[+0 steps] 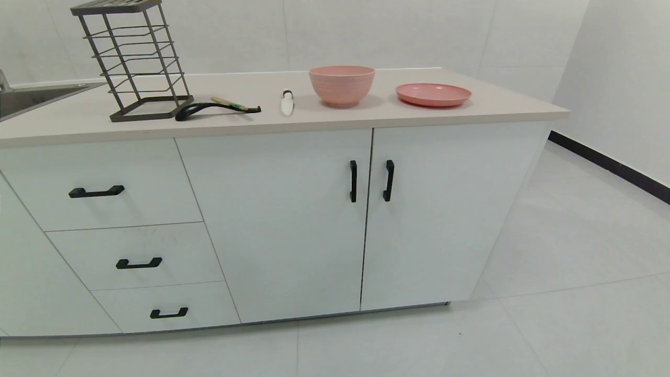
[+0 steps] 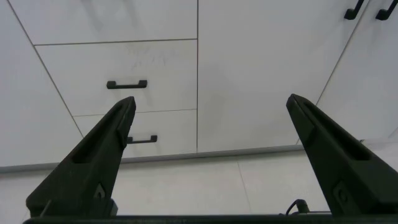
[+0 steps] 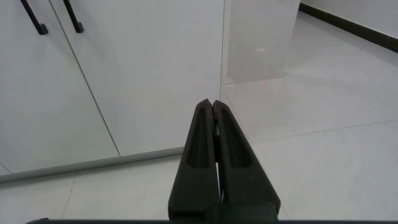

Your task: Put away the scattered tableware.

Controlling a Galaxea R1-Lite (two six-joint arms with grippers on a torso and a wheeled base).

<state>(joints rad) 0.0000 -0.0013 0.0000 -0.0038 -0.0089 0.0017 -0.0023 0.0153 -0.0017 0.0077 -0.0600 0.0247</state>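
On the countertop (image 1: 471,112) stand a pink bowl (image 1: 342,85) and, to its right, a flat pink plate (image 1: 433,95). Left of the bowl lie a small white utensil with a dark tip (image 1: 287,103) and a black ladle with a wooden handle (image 1: 215,108). A black wire dish rack (image 1: 132,57) stands at the counter's left. My left gripper (image 2: 208,107) hangs open with nothing in it, low before the drawer fronts. My right gripper (image 3: 214,112) is shut on nothing, low near the cabinet's right corner.
A steel sink (image 1: 31,97) lies at the far left of the counter. Below are three drawers with black handles (image 1: 96,191) and two doors with vertical handles (image 1: 353,180). Open tiled floor (image 1: 576,293) spreads to the right, bounded by a wall with a dark skirting.
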